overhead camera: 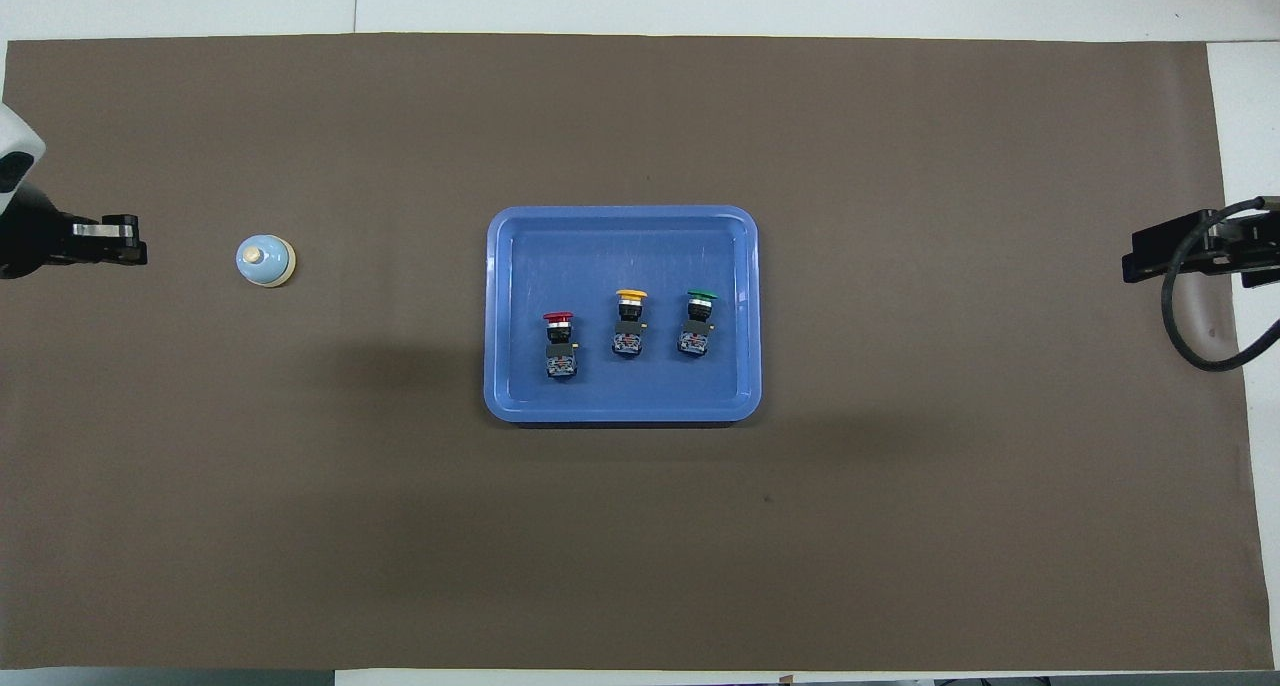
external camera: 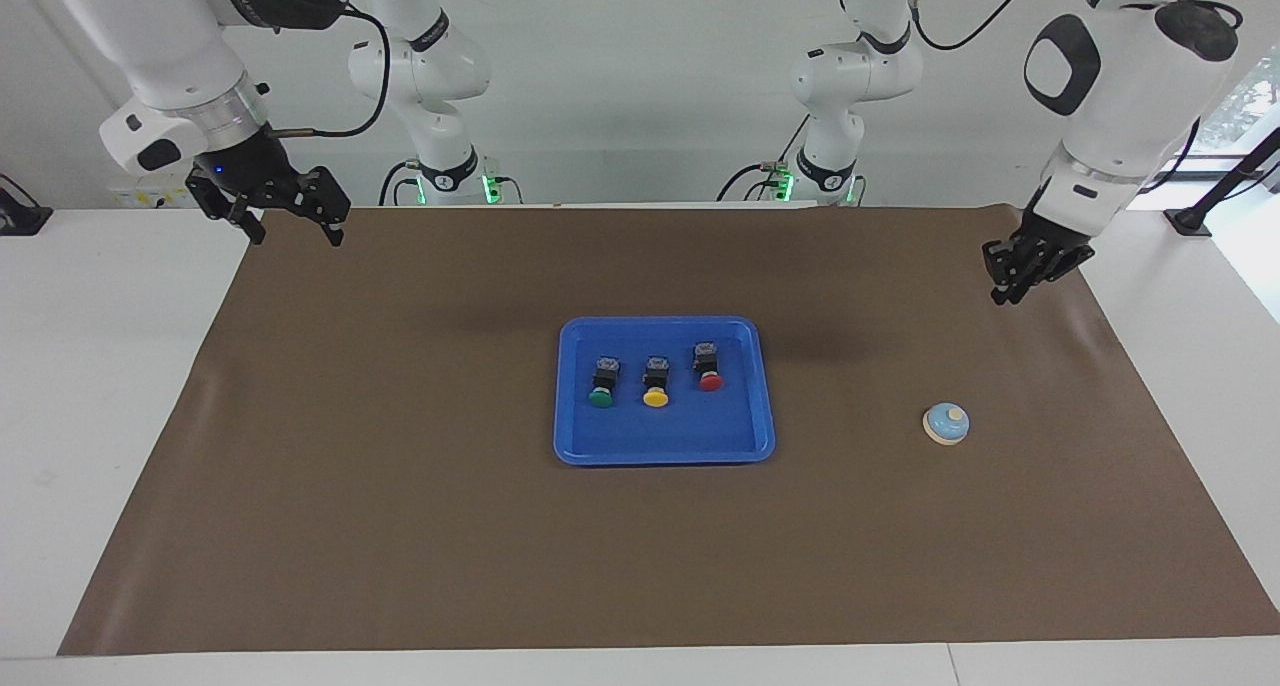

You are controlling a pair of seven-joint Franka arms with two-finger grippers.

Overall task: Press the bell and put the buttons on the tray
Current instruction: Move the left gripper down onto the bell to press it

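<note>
Buttons [external camera: 655,378] all three already lie in tray [external camera: 664,453] mid-worktop, bell [external camera: 946,424] toward left arm's end looks unpressed; left end effector [external camera: 1012,288] closed empty, raised near it, right end effector [external camera: 292,228] open, waiting.

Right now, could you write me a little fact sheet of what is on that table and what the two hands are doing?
Tray: blue, mid-table on the brown mat.
Buttons: green button, yellow button and red button lie in a row inside the tray.
Bell: on the mat, toward the left arm's end, untouched.
Left hand: shut, empty, raised over the mat, short of the bell.
Right hand: open, empty, waiting at its own end.
</note>
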